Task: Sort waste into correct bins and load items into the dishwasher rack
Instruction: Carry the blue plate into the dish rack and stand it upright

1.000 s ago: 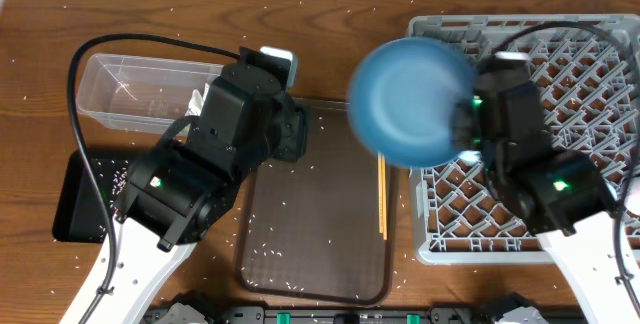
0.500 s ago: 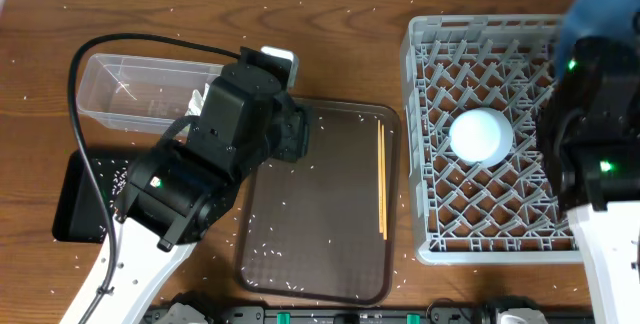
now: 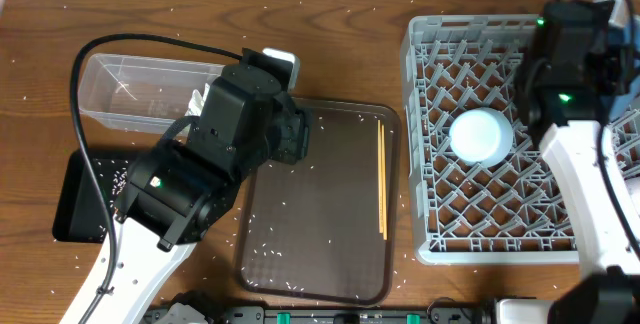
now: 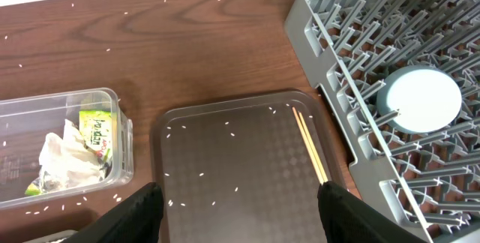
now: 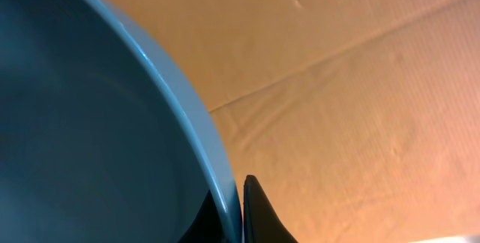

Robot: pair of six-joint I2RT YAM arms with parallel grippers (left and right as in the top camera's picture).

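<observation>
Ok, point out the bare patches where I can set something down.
The brown tray is mostly bare left of the chopsticks. The table strip between the clear tub and the rack is open too. Crowded: the rack's middle, around the bowl.

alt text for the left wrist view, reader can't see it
A brown tray with chopsticks along its right edge sits on a wooden table. A clear tub of crumpled paper lies to its left, a grey rack holding a pale bowl to its right.
</observation>
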